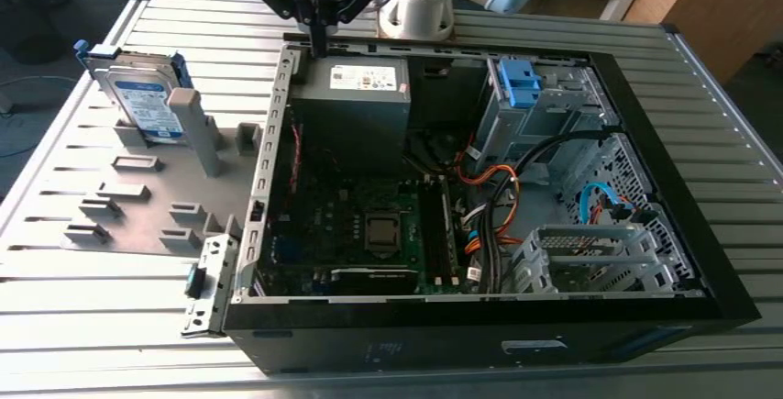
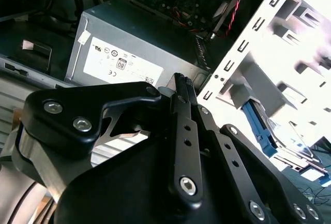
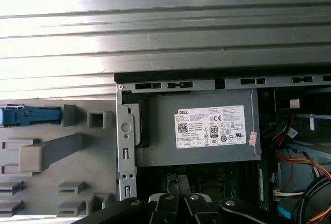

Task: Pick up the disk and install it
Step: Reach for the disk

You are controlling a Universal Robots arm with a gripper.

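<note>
Exterior view: your disk (image 1: pixel 137 98) stands on edge in the grey holder (image 1: pixel 61 188), presumably for easy pinching; the gripper (image 1: pixel 317 46), fingers together and empty, hovers above the power supply (image 1: pixel 355 105).

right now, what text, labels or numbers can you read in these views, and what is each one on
The white sticker on the grey power-supply box: "DELL" and an "80" badge, the rest of the black print too small to quote reliably.
The label of the disk, which stands in the grey fixture: dark print, blurred, not readable.
No other text can be made out.
</note>
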